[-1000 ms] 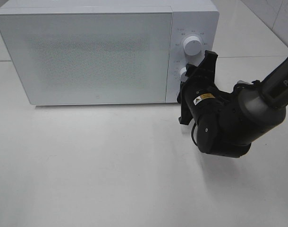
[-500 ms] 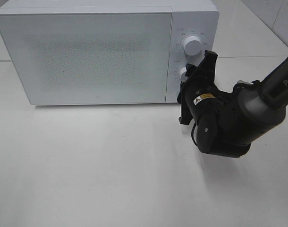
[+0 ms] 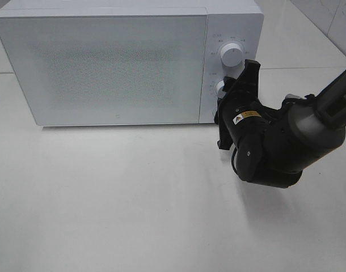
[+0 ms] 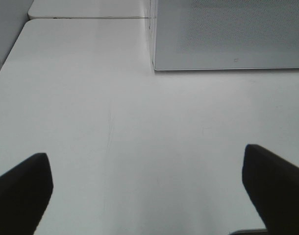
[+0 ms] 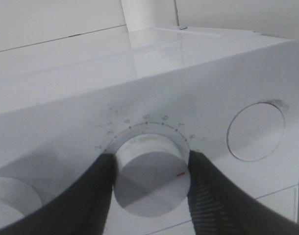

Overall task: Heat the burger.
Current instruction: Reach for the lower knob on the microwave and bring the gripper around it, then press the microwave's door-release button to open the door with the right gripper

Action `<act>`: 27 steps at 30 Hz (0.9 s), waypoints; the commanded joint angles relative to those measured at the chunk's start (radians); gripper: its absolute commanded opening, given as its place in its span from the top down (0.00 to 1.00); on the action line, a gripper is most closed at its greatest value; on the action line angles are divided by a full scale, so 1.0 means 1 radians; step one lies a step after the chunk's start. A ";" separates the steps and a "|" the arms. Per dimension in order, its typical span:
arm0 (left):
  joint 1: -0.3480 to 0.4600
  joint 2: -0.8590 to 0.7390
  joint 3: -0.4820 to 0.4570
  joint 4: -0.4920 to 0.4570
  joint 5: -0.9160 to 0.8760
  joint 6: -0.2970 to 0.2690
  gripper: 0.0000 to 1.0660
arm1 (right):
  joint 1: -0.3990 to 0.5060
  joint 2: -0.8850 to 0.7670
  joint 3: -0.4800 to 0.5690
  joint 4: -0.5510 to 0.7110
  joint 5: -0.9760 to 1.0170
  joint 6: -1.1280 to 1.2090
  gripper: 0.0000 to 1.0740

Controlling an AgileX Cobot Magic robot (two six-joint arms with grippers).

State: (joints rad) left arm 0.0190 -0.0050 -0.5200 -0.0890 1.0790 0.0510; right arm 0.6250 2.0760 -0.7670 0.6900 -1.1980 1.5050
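Burger not in view anywhere, probably inside the microwave (image 3: 230, 22) at the desk's (image 3: 133, 198) far edge, can't confirm. Left gripper (image 4: 148, 183): jaws wide apart, holding nothing, over bare desk. Microwave door (image 3: 99, 68) shut. Right gripper (image 5: 150, 191): jaws half closed, pinching the lower dial (image 5: 144, 147) from both sides. Judged: loading done, timer being set; heating and taking it out left

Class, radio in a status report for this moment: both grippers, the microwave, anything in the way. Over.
Right gripper shut on lower dial. Left gripper open above table. Burger not in view; microwave door closed. No obstruction seen.
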 commanded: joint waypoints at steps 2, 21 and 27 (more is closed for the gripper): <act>0.001 -0.019 0.004 0.003 -0.010 -0.005 0.08 | 0.005 -0.043 0.028 -0.062 -0.201 -0.070 0.47; 0.001 -0.019 0.004 0.003 -0.010 -0.005 0.08 | 0.005 -0.203 0.296 -0.244 -0.144 -0.204 0.30; 0.001 -0.019 0.004 0.003 -0.010 -0.005 0.08 | 0.003 -0.316 0.345 -0.341 0.029 -0.364 0.30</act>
State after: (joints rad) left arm 0.0190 -0.0050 -0.5200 -0.0890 1.0790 0.0510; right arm 0.6250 1.8020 -0.4310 0.3960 -1.1960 1.2160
